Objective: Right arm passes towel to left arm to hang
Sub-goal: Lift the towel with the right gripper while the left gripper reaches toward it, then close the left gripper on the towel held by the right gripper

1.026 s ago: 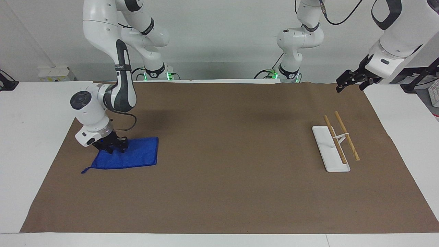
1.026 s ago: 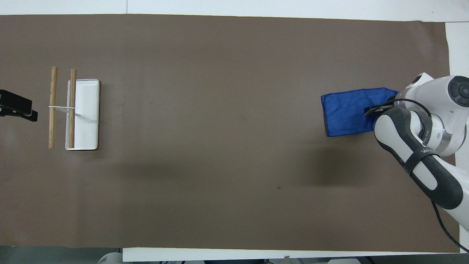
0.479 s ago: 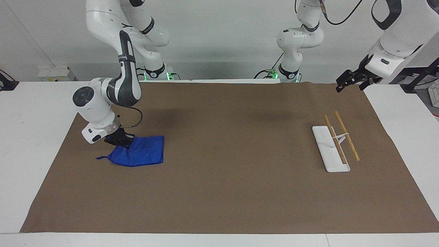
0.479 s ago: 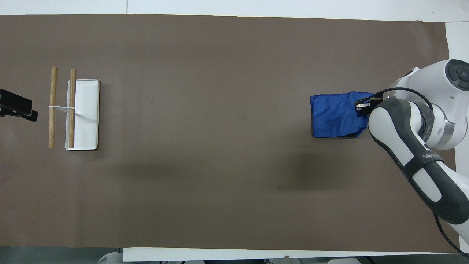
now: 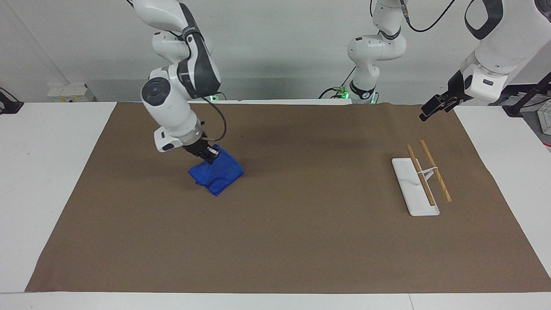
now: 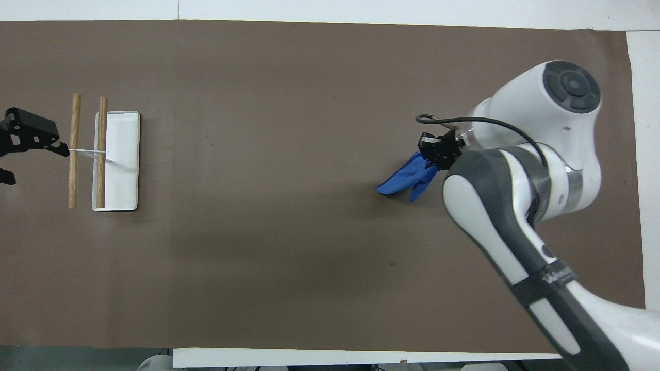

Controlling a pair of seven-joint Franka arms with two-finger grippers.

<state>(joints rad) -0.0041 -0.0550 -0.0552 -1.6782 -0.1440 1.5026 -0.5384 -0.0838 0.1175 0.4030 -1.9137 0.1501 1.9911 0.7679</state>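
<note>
Right arm (image 5: 181, 82): it comes in from its own end of the table and bends down over the brown mat (image 5: 275, 241), wrist tilted toward the middle.
Right gripper (image 5: 209, 156): up in the air over the mat, with its jaws pinched tight on the top edge of the towel.
Towel (image 5: 216, 173): bright blue, bunched and dangling from the right gripper in loose folds. Its lowest corner hangs just above the mat or brushes it; I cannot tell which. From overhead it shows as a small crumpled wedge (image 6: 407, 178) poking out from under the gripper.
Left arm (image 5: 495, 43): waiting at its own end of the table, wrist held high.
Left gripper (image 5: 431, 107): in the air over the mat's edge at the left arm's end, just past the rack. The jaws stand wide apart with nothing between them.
Rack (image 5: 415, 186): a white flat base on the mat toward the left arm's end, carrying two wooden rods (image 5: 434, 170) side by side on a thin white stand. It is well apart from the towel.
Table (image 5: 38, 172): white, with the mat covering most of it.
</note>
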